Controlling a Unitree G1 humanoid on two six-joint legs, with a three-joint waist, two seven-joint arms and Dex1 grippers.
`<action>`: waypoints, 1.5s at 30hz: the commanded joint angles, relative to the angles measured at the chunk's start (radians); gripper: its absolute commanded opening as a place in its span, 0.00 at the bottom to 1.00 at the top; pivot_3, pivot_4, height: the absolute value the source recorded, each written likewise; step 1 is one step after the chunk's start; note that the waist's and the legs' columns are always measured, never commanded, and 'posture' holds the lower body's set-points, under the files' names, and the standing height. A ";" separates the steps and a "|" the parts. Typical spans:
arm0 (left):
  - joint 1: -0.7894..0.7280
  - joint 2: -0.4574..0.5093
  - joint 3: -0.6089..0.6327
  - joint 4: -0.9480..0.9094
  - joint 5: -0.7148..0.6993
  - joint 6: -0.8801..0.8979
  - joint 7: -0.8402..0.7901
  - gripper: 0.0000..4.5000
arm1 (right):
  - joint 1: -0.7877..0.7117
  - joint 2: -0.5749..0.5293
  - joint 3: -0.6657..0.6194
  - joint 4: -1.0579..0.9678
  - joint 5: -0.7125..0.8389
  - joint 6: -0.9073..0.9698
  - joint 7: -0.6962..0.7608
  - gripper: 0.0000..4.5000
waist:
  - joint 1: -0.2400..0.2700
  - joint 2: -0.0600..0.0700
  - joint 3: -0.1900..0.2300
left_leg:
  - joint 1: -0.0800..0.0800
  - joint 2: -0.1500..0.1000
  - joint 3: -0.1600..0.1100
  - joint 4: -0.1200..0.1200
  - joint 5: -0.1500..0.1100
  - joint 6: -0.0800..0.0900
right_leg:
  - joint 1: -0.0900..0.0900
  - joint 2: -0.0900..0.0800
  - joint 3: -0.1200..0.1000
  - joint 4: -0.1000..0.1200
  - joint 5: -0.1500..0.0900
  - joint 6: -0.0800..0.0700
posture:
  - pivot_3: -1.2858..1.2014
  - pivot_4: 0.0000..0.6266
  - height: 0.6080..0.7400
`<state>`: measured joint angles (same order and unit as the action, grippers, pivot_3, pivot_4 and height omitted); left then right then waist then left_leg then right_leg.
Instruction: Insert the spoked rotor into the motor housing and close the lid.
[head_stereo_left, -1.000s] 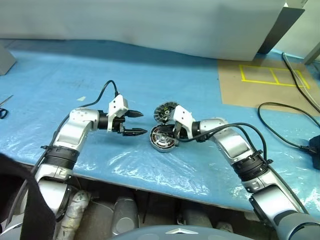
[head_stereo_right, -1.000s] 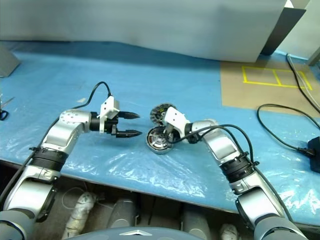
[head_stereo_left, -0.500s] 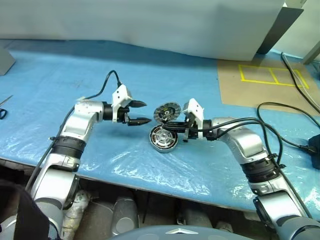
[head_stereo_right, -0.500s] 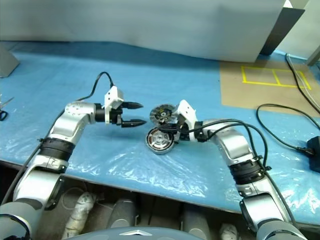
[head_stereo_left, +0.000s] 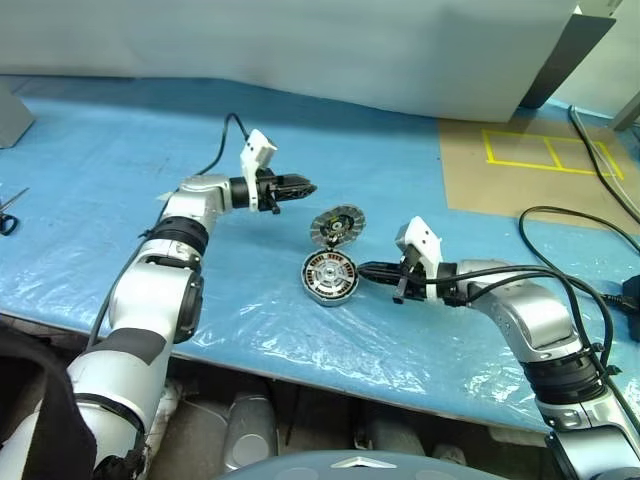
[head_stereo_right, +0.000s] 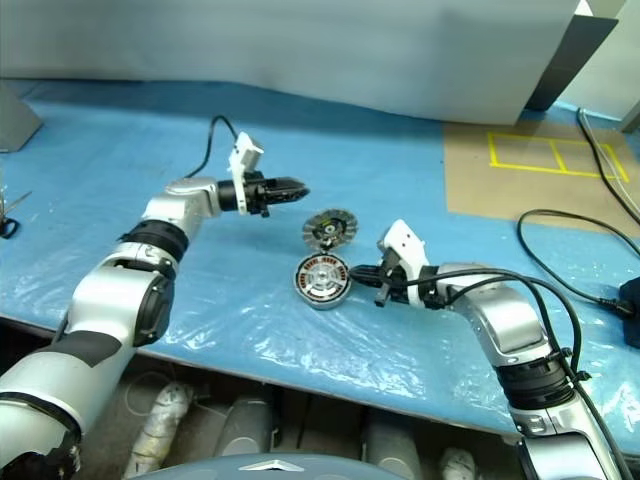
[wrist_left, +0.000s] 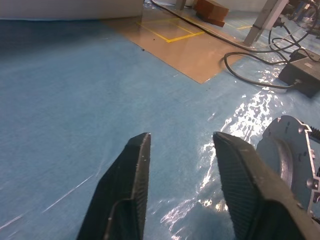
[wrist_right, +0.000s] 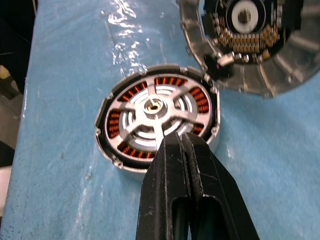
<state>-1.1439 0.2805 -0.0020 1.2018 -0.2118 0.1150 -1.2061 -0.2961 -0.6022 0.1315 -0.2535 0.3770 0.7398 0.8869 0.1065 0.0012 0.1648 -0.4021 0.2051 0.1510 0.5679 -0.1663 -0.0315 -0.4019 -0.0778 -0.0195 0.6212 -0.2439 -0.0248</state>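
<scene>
We see the rotor (wrist_right: 156, 116) now seated in the housing (wrist_right: 112, 156), right claw (head_stereo_left: 372, 269) pulled back (clenched, empty), left claw (head_stereo_left: 303, 186) narrowed near the lid (head_stereo_left: 336, 226).

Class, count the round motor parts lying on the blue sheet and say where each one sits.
3. The motor housing lies flat near the sheet's front edge; the spoked rotor sits inside it; the lid leans tilted just behind, touching the housing's rim.

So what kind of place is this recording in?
Most likely a lab or workshop bench: a table under blue plastic sheet, a yellow taped square on brown board, loose cables, and motor parts such as the motor housing.
</scene>
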 joint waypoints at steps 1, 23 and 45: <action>-0.026 -0.040 -0.021 0.044 0.074 -0.129 0.034 0.08 | 0.014 -0.024 -0.026 -0.068 0.007 0.014 -0.027 0.00 | 0.000 0.000 0.000 | 0.000 0.000 -0.001 0.000 0.000 0.000 | 0.000 0.000 -0.001 0.000 0.000 0.000 | 0.52 0.24 1.00; -0.057 -0.132 -0.115 0.008 0.165 -0.256 -0.408 0.01 | 0.133 -0.068 -0.025 -0.155 -0.002 0.023 -0.113 0.00 | 0.021 -0.001 0.000 | 0.000 0.000 -0.001 -0.002 0.000 0.000 | 0.001 -0.001 -0.002 -0.001 0.000 0.000 | 0.52 0.24 1.00; 0.126 0.065 -0.523 -0.342 -0.157 -0.221 -0.408 0.01 | 0.100 -0.090 -0.035 -0.135 -0.001 -0.006 -0.073 0.00 | 0.020 0.000 0.000 | 0.001 0.000 -0.001 -0.001 0.000 0.000 | 0.002 -0.003 -0.002 0.000 -0.002 -0.003 | 0.52 0.24 1.00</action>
<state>-0.9815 0.3379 -0.5635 0.9050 -0.3113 -0.1479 -1.6099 -0.1895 -0.6703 0.1248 -0.3465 0.3581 0.7514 0.7946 0.1264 0.0009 0.1651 -0.4013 0.2053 0.1500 0.5668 -0.1663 -0.0314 -0.4006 -0.0804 -0.0213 0.6208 -0.2459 -0.0281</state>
